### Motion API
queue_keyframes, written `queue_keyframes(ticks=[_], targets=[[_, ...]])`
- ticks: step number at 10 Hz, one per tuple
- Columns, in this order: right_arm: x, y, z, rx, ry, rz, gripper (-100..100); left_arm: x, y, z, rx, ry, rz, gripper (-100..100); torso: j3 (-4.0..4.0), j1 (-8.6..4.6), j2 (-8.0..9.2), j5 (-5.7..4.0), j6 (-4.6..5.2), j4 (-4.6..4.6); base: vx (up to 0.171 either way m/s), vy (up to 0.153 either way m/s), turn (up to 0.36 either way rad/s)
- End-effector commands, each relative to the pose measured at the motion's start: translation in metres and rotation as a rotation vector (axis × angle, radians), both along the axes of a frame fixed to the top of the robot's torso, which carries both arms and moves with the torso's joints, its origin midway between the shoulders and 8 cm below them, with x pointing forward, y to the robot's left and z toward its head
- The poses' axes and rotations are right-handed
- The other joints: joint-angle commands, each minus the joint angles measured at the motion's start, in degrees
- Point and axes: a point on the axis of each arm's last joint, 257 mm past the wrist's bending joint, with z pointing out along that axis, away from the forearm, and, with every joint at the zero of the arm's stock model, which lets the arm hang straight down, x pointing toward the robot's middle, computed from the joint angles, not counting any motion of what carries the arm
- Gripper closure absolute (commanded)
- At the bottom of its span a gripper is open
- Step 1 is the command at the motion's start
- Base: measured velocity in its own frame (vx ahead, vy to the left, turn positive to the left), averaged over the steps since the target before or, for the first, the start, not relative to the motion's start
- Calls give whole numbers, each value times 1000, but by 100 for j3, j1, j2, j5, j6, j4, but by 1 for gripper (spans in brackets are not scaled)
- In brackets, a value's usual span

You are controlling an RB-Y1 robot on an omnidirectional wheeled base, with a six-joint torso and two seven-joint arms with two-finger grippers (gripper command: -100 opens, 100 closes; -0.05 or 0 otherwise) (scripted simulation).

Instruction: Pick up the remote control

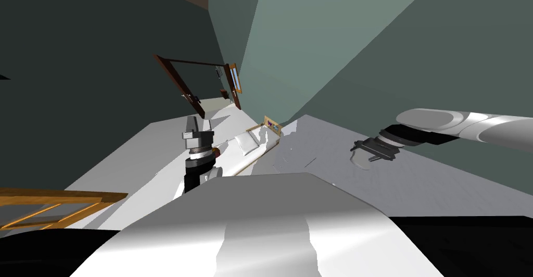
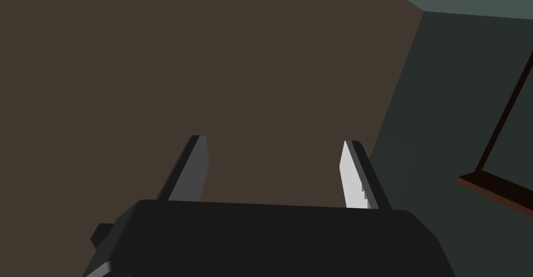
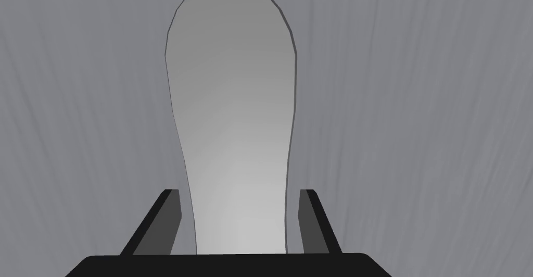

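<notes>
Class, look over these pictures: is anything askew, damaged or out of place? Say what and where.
Nothing stands out. The long, rounded, light grey remote control lies flat and whole on the grey surface, straddled by the open right gripper. The head view's slant is the camera's.

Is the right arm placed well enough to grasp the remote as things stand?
Probably yes. The right claw is open, with one finger on each side of the remote. It lies flat on a grey surface, and nothing stands between them.

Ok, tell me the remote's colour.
The remote is plain light grey, on a darker grey surface; the right wrist view shows it best.
</notes>
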Motion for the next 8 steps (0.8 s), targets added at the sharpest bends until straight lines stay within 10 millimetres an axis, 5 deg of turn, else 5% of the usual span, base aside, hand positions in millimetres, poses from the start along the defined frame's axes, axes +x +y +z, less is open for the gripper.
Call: queue_keyframes(ticks=[1, 3, 4, 5, 7, 8], targets=[[0, 0, 0, 0, 0, 0, 100, 0, 0, 0, 0, 0, 0, 0, 0, 0, 0, 0, 0, 0, 0, 0, 0], [0, 0, 0, 0, 0, -1, 100, 0, 0, 0, 0, 0, 0, 0, 0, 1, 0, 1, -1, 0, 0, 0, 0], [0, 0, 0, 0, 0, -1, 0, 0, 0, 0, 0, 0, 0, 0, 0, 1, 0, 2, -1, 0, 0, 0, 0], [2, 1, 12, -2, 4, 4, 100, 0, 0, 0, 0, 0, 0, 0, 0, 1, 0, 2, -1, 0, 16, 0, -47], [2, 3, 14, -2, 4, 6, 100, 0, 0, 0, 0, 0, 0, 0, -3, 9, -7, 9, 2, -1, 23, 2, -32], [2, 3, 15, -2, 5, 6, 0, 0, 0, 0, 0, 0, 0, 0, -3, 7, -5, 5, -1, -1, 0, 0, 0]])
